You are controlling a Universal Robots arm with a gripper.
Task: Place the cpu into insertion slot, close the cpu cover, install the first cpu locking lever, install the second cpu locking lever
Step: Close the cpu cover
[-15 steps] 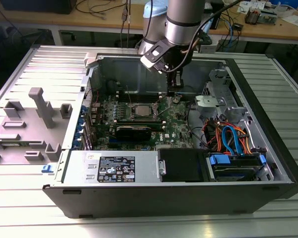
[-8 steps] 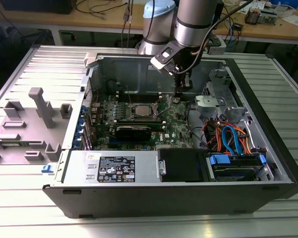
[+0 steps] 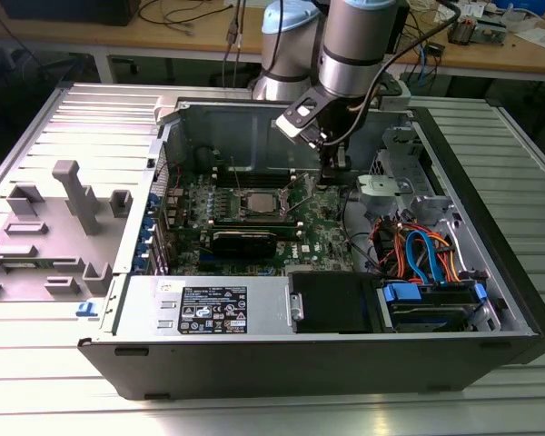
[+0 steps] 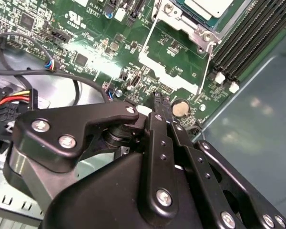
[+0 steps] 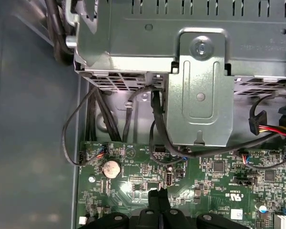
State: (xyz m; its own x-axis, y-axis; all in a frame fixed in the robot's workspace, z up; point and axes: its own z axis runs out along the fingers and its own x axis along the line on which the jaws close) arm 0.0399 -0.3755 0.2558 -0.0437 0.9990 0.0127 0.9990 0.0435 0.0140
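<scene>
Gripper [image 4: 156,98] closed, fingertips pressed together, nothing held. It hangs tip-down just above the board [image 4: 90,43], over a patch of small low parts; whether it touches is unclear.

Coin battery [image 4: 180,109] sits just beside the tip, also seen in the first wrist view [image 5: 111,168]. The board edge is near the tip on that side. Past it rises the plain grey case wall [image 4: 257,119], so there is little room that way.

Ahead of the gripper [image 5: 158,193] in the first wrist view, the board ends and a grey metal cage [image 5: 198,90] stands over it. Black cables [image 5: 155,119] drop between cage and board edge, and more loop along the wall side. That way is crowded.

On the other side of the tip, well apart from it, the cpu [image 4: 210,6] lies in the slot. The silver cover [image 4: 193,26] stands open, swung up off it toward the gripper. Long black memory slots [image 4: 248,33] run beside it, toward the wall. Between tip and cover the board is flat and open.

In the exterior view the gripper [image 3: 331,177] hangs from the arm [image 3: 359,45] inside the open case. The slot [image 3: 269,205] is to the exterior view's left of it, with free space above. The case sits on a ribbed metal counter [image 3: 254,413].
</scene>
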